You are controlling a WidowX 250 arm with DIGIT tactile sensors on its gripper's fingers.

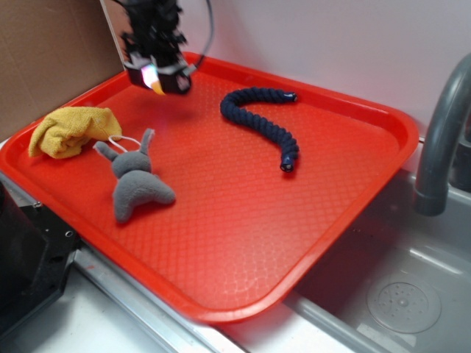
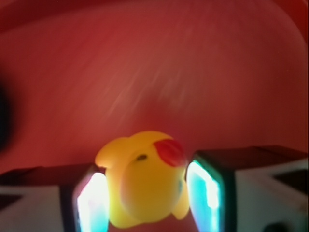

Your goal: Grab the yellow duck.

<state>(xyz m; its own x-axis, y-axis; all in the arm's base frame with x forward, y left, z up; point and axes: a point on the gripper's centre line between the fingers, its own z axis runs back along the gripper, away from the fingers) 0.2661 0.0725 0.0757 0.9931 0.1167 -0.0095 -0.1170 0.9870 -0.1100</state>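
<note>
The red tray (image 1: 243, 243) serves as the landmark here, and things are told across it from its left side to its right.

At the tray's left edge lies a crumpled mustard-yellow cloth (image 1: 70, 130). Just beside it, a little further in, a grey plush toy (image 1: 136, 180) lies flat, its upper end touching the cloth's lower corner.

Above the tray's far left corner hangs the gripper (image 1: 156, 79), raised clear of the tray's surface. Its fingers (image 2: 205, 193) are clamped on the yellow duck (image 2: 145, 181). In the exterior view only a small yellow-orange bit of the duck shows below the black gripper body. In the wrist view the duck sits squeezed between the two pads, head up, its orange beak turned toward the right pad; the tray behind it is blurred.

Toward the tray's far middle, right of the gripper and well apart from it, a dark blue rope (image 1: 266, 121) lies in a curve, one end near the far rim and the other pointing toward the tray's near side.

Past the tray's right rim stands a grey tap (image 1: 441, 132), over a metal sink (image 1: 397, 294) with a round drain.
</note>
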